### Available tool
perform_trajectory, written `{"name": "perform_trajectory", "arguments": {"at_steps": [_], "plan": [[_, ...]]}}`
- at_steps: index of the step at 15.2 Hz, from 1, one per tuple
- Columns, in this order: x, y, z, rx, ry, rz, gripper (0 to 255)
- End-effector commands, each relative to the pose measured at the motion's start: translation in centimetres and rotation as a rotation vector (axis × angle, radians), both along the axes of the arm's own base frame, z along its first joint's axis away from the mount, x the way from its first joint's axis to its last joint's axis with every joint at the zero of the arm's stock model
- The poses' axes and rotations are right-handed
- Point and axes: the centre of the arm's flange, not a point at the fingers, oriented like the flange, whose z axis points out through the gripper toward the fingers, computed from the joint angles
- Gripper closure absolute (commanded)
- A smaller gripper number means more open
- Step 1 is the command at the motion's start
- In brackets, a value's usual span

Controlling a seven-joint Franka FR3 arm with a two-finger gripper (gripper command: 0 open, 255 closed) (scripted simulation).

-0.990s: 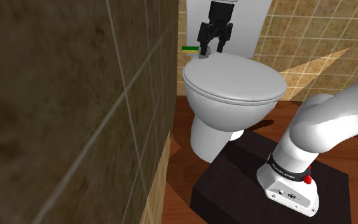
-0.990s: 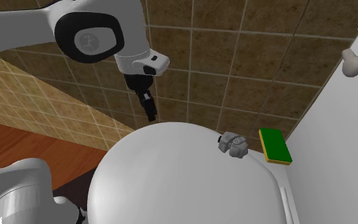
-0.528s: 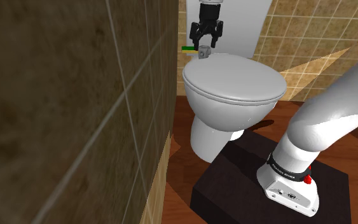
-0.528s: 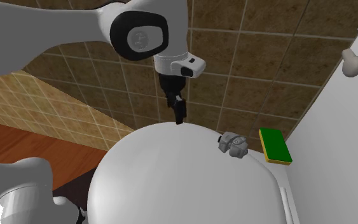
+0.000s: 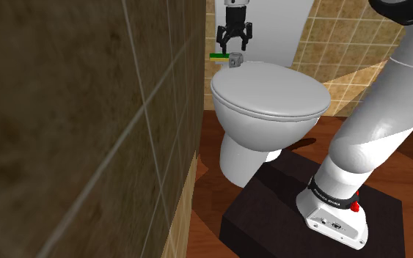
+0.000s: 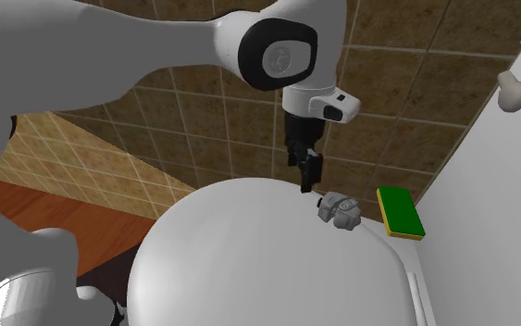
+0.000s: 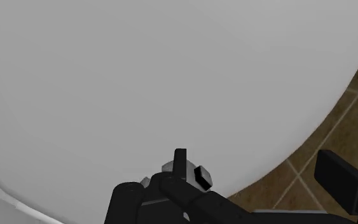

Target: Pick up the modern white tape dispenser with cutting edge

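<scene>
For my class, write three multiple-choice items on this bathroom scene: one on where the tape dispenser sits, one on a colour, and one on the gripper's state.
1. Where does the tape dispenser sit?
A) on a shelf
B) in a sink
C) on the toilet lid, near its back edge

2. What colour is the top of the flat block beside it?
A) green
B) red
C) blue

3. How is the gripper?
A) shut on the dispenser
B) open, just above the dispenser, holding nothing
C) shut on the block

Answers:
1 C, it rests on the closed lid.
2 A, the block's top face is green.
3 B, the fingers stand apart and clasp nothing.
</scene>
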Motion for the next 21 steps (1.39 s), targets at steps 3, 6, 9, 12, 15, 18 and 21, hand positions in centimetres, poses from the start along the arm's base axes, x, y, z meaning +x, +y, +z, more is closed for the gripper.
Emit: {"name": "perform_trajectory", "arguments": {"at_steps": [3,6,9,12,15,18,21], "plan": [[3.3,-4.2,-0.5,-0.026,0.029,-0.072,0],[5.5,-7.5,-0.8,-0.045,0.051,-0.126,0],[7.5,-11.0,-1.1,-0.064,0.072,-0.179,0],[7.5,-11.0,-2.2,-0.064,0.072,-0.18,0],[7.5,-11.0,-3.8,-0.064,0.072,-0.18,0],[7.5,-11.0,-5.1,-0.064,0.072,-0.18,0],[7.5,-10.9,-5.3,-0.064,0.072,-0.18,255]]}}
